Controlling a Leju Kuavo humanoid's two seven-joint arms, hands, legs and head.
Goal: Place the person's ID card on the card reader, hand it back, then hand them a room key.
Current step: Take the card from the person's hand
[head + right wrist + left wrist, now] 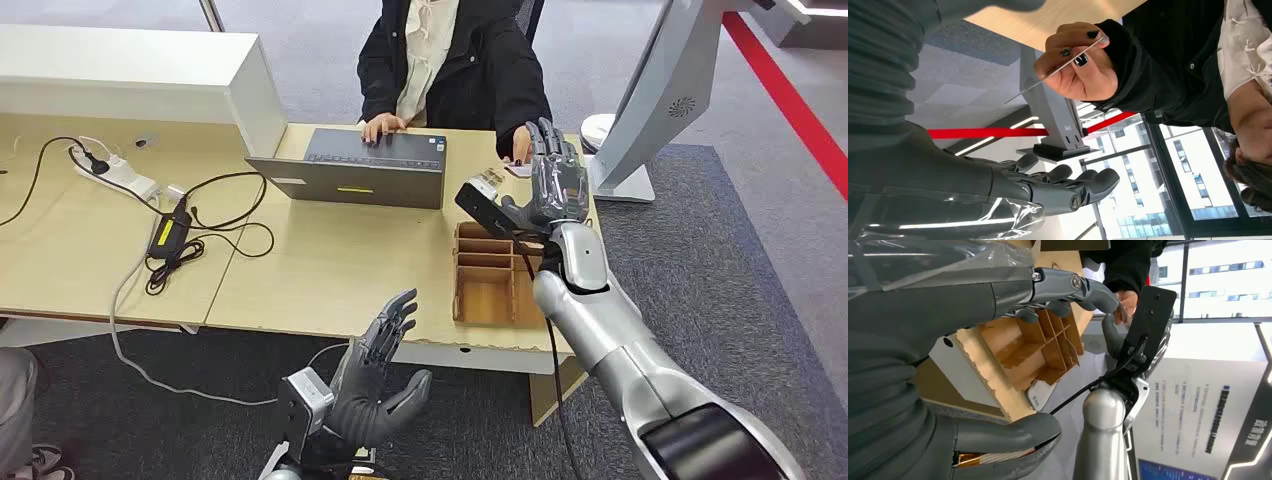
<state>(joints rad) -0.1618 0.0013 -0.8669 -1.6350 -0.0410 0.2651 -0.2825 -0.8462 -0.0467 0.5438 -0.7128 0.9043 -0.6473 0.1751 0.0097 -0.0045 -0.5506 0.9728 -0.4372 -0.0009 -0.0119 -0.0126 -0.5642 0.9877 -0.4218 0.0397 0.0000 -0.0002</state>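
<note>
On the counter (330,270), a laptop (350,168) stands before the seated person (455,65). A divided tray (487,275) lies to its right near the front edge. A power strip (115,172) and adapter (165,232) lie to the left. A monitor stand (625,185) sits at the far right.

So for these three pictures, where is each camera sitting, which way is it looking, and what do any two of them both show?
Head view: high on the robot, looking forward and down at the desk; both silver arms show, left hand low, right hand raised towards the person.
Left wrist view: behind the left hand, facing the wooden tray and the right arm.
Right wrist view: behind the right hand, looking up at the person's hand holding a card.
Shared: head and left wrist views both show the tray.
</note>
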